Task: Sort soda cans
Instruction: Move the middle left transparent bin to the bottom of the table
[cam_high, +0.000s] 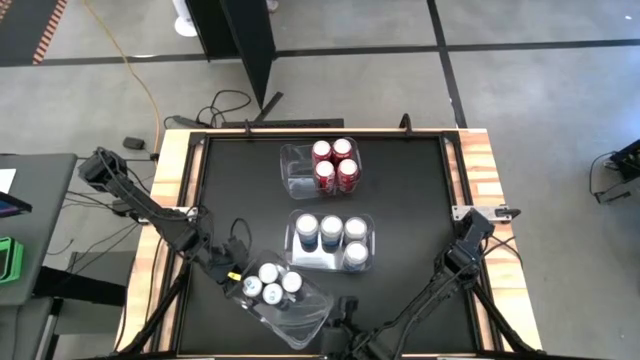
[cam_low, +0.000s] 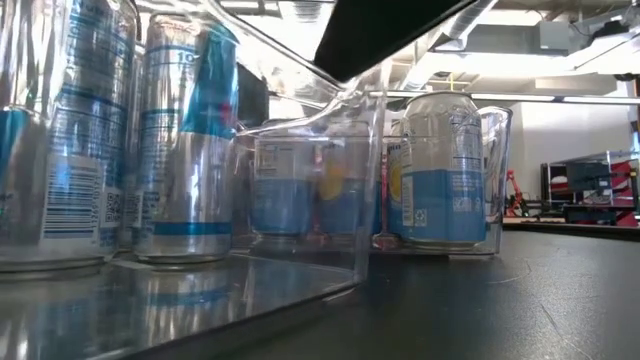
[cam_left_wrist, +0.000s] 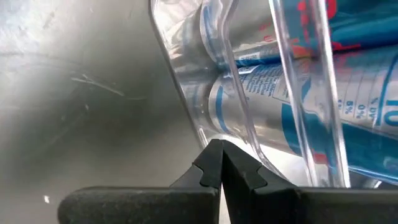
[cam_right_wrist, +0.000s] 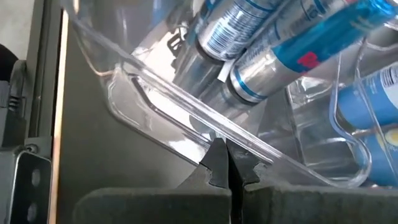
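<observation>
Three clear bins stand on the black table. The far bin (cam_high: 300, 170) holds red cans (cam_high: 333, 165). The middle bin (cam_high: 300, 250) holds blue cans (cam_high: 331, 232), also seen in the low view (cam_low: 440, 170). The near bin (cam_high: 305, 325) lies askew and holds light blue and silver cans (cam_high: 272, 285) upright, large in the low view (cam_low: 185, 150). My left gripper (cam_high: 240, 283) is at this bin's left end and my right gripper (cam_high: 335, 318) at its near right end. Both are shut at its rim. My left gripper (cam_left_wrist: 219, 149) has its shut fingertips on the near bin's rim at a corner of its left end (cam_left_wrist: 208, 134), with the thin clear wall running in between them. My right gripper (cam_right_wrist: 222, 149) meets the near bin's rim lip (cam_right_wrist: 205, 127) on its near right side, fingertips shut across the lip. I cannot tell whether the bin is lifted off the table.
The table has raised wooden side rails (cam_high: 478, 170). Bare black surface lies right of the bins (cam_high: 420, 220) and at the far left (cam_high: 235, 180). The middle bin stands close behind the near bin. Cables and a dark stand sit beyond the far edge.
</observation>
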